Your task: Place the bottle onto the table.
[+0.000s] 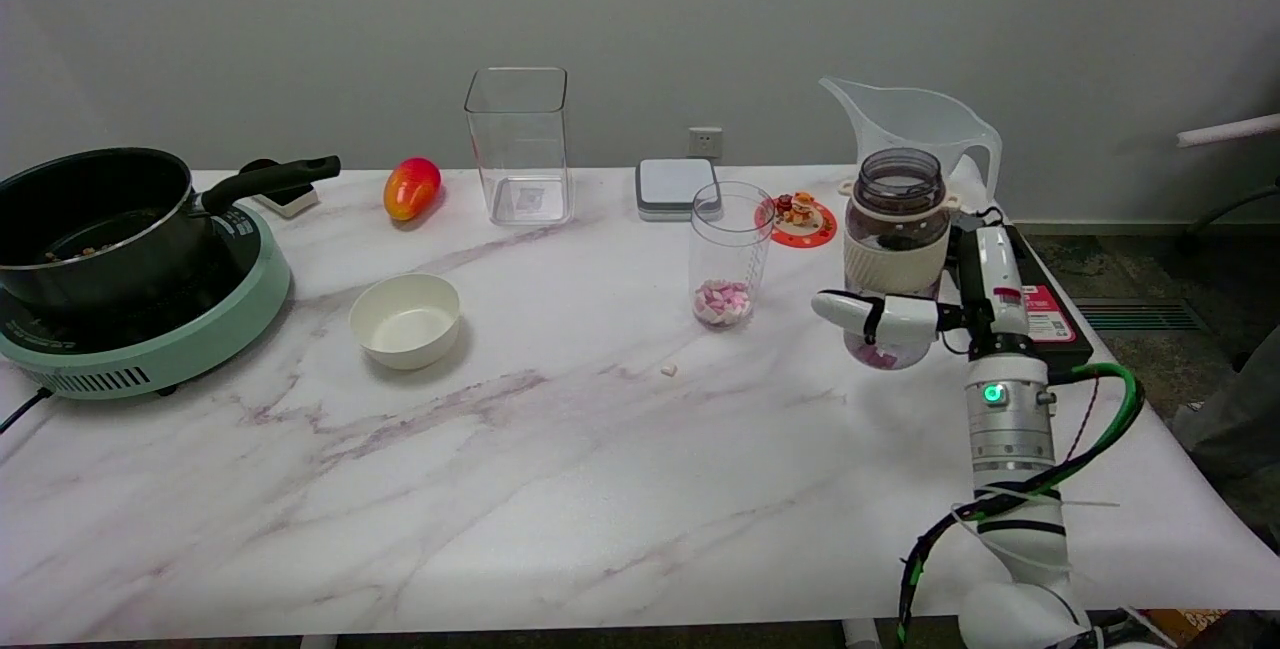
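Observation:
The bottle is a wide-mouthed clear jar with a dark smoky top and a cream sleeve round its middle, with pink and white pieces at its bottom. It stands upright at the right side of the marble table, its base at or just above the surface; I cannot tell which. My right hand is wrapped round its lower half from the right, one white finger reaching left across the front. The back of the hand hides part of the bottle's right side.
A clear cup with pink and white pieces stands left of the bottle; one loose piece lies before it. Behind are a clear pitcher, a red coaster, a grey scale. Further left: square container, mango, white bowl, pot on cooker.

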Motion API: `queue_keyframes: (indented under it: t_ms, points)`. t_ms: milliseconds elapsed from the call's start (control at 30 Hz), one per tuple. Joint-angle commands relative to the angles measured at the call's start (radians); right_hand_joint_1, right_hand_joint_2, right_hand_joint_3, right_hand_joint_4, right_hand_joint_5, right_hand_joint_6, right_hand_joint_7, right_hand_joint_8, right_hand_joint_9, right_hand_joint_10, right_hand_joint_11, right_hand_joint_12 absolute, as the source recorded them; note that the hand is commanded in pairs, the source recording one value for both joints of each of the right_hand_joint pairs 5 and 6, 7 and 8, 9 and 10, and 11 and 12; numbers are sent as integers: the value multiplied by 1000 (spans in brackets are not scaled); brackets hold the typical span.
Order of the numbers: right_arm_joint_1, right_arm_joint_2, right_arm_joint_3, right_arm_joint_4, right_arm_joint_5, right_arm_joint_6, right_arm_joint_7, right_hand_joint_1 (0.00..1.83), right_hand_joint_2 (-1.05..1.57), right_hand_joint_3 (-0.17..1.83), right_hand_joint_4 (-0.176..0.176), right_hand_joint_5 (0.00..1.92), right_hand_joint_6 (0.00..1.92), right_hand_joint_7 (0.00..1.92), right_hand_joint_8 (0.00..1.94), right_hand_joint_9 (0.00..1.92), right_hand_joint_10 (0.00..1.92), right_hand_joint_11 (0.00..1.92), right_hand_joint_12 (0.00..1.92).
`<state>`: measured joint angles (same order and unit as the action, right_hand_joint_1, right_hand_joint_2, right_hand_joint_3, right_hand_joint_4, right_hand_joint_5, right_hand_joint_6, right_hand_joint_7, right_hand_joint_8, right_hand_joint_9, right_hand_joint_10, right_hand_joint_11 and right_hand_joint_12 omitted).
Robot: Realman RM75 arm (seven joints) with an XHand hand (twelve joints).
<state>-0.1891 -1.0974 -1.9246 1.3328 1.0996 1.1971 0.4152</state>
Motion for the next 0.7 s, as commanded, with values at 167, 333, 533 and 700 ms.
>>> queue_keyframes:
  t_ms: [167,333,533,700]
  points:
    - [32,-50,-85,-192,-1,85,301,1222,1571,266,0,1920,1920,1920,1920,1794,1794,1627,1627]
    - [54,-55,-86,-209,-29,65,329,1224,1571,264,0,1920,1920,1920,1920,1795,1795,1628,1628]
    - [79,-80,-88,-238,-72,46,352,1223,1571,264,0,1920,1920,1920,1920,1797,1797,1634,1634]
    - [91,-92,-87,-254,-101,46,358,1222,1571,263,0,1920,1920,1920,1920,1799,1799,1639,1639]
